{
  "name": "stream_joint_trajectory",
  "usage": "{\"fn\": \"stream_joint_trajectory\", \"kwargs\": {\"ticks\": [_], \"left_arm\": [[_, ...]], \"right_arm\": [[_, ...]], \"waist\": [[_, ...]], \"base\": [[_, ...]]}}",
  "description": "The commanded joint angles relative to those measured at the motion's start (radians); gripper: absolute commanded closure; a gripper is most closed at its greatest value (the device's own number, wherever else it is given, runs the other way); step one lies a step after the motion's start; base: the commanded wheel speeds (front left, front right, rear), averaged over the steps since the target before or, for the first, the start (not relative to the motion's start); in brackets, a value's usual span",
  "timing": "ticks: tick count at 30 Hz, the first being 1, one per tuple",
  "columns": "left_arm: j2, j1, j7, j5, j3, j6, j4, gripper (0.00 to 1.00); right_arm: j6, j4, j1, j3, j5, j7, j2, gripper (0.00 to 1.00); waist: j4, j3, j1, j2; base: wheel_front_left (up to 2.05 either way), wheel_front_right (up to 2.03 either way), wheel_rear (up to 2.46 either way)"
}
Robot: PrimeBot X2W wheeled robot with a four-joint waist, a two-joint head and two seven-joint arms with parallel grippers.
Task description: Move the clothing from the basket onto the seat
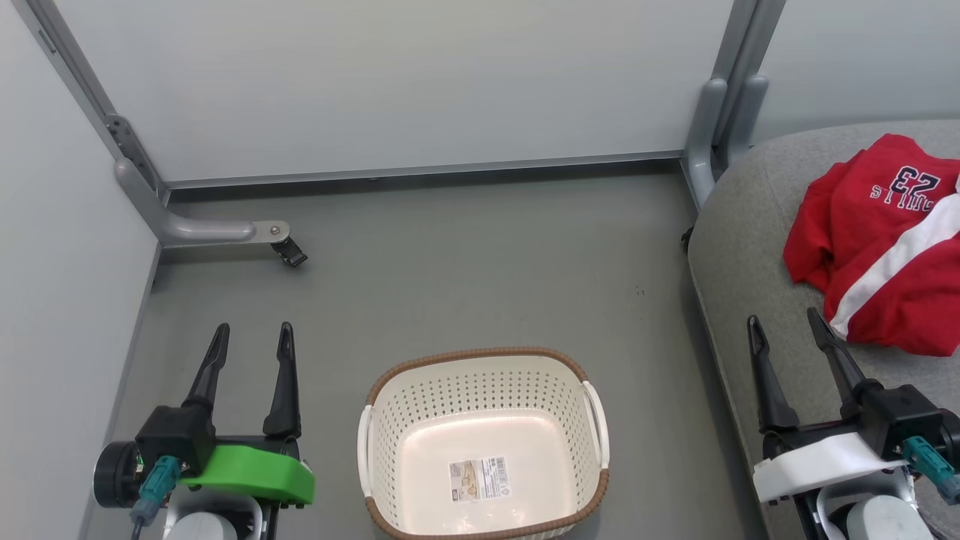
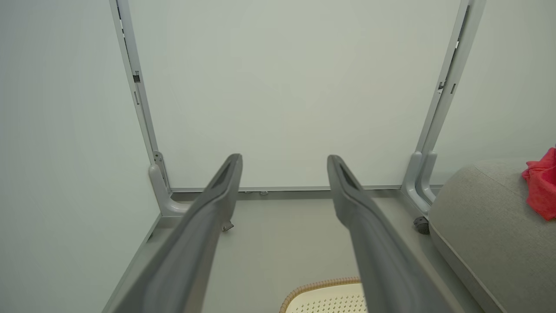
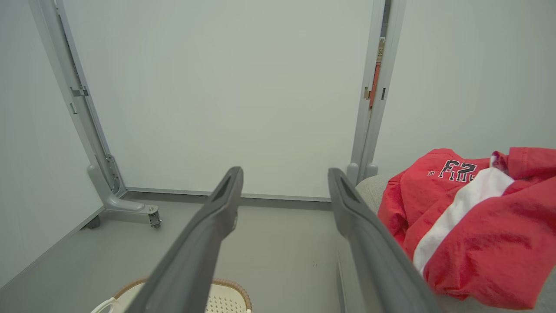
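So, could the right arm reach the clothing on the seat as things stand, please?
Probably yes: the right gripper hangs open at the edge of the seat, just short of the clothing, with nothing between them.

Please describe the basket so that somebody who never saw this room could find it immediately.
Start at the grey floor before the white partition wall, just left of the big grey seat. The basket stands there, cream plastic full of small holes. Its brown woven-look rim and the paper label on its inside bottom set it apart.
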Motion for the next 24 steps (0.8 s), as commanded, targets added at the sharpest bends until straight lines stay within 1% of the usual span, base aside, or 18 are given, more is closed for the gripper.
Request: {"fn": "stream_joint_trajectory", "kwargs": {"ticks": [1,10,11,15,24], "left_arm": [[-0.002,0.016,0.000,0.005,0.004,-0.005,0.004,0.00],[-0.006,-0.003,0.000,0.013,0.009,-0.009,0.015,0.00],[-0.004,-0.001,0.000,0.009,0.005,-0.008,0.015,1.00],[-0.005,0.007,0.001,0.006,0.002,-0.008,0.051,1.00],[-0.007,-0.001,0.052,-0.169,0.028,-0.012,0.053,1.00]], "right_arm": [[-0.001,0.006,0.008,0.000,0.006,-0.002,-0.003,0.00],[-0.001,0.008,0.004,-0.001,0.010,-0.002,-0.003,0.00],[0.000,0.006,0.000,0.001,0.005,0.000,0.000,1.00],[0.000,0.040,0.009,0.002,0.007,0.001,0.008,1.00],[0.000,0.060,-0.006,-0.007,0.193,0.050,0.007,1.00]], "waist": [[0.000,0.000,0.0001,0.0000],[0.003,0.007,0.0001,0.0000],[0.003,0.007,0.0001,0.0000],[0.003,0.007,0.0001,0.0000],[-0.005,0.006,0.0001,0.0000]], "base": [[0.00,0.00,0.00],[0.00,0.00,0.00],[0.00,0.00,0.00],[0.00,0.00,0.00],[0.00,0.00,0.00]]}}
